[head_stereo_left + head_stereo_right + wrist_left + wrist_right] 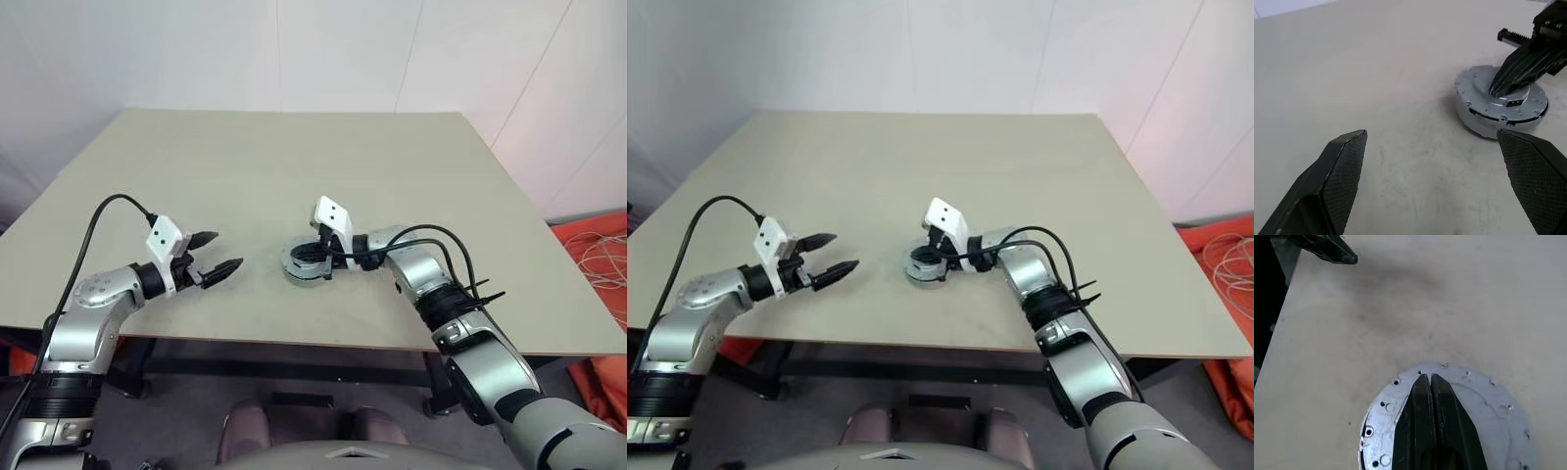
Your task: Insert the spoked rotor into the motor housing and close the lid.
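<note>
The job looks close to its end. On the desk [411, 196], near the front edge and about the middle, the motor housing [1476, 122] sits as a round grey shell with the lid [1479, 401] already on top of it, plain pale face up, so the copper windings and the rotor cannot be seen; the rotor lies nowhere on the desk, so it is most likely already inside, though that is a judgement and not something visible. The right tool [1429, 382] has its two black fingers pressed together with nothing between them, and their tips rest on or just above the lid's top face, near its middle; whether they truly touch it cannot be told for sure. This reads as a push to seat the lid down rather than a grasp. In the left wrist view a thin dark seam shows between lid and shell along the near side, so the lid may not be fully pressed home yet. The left tool [217, 257] hangs well apart from the housing, to its left, above the desk, with its fingers spread wide and empty, pointed toward the housing. What seems left is to finish pressing the lid flush and then draw the right arm away.
</note>
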